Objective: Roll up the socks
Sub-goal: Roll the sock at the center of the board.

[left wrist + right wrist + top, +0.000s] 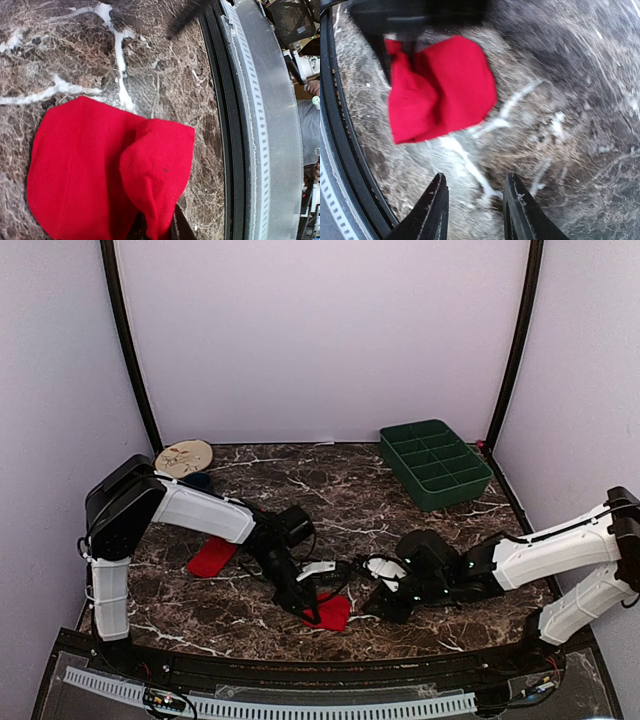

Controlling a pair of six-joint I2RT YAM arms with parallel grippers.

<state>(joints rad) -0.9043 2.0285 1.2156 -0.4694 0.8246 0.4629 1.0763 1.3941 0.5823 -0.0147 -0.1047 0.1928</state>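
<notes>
The left fingers (179,229) are clamped on a raised fold of the near sock (85,170), pinching the red cloth at the bottom edge of the left wrist view, while the rest of that sock lies flat on the tabletop (330,490). The right fingers (434,210) stand apart with nothing between them, pointing at the same sock (445,85) from just beside it on the right, over bare marbled stone. A green tray (435,462), divided into compartments, sits at the far right; both socks lie outside it and well apart from it. A round pale plate (184,457) rests at the far left, with a small dark thing just beside its near edge, too small to make out. The left arm rises from its base at the near left, bends at a high elbow, then stretches its white forearm right and toward the near edge, with the wrist tipped down onto the near sock (335,612) at the near centre. The right arm comes in from the near right, its forearm held low and reaching left, so that the two wrists almost meet. There are two red socks: the near one in the grip, and a second sock (212,557) lying flat farther left beneath the left forearm. Whether either has a coloured cuff cannot be told.
</notes>
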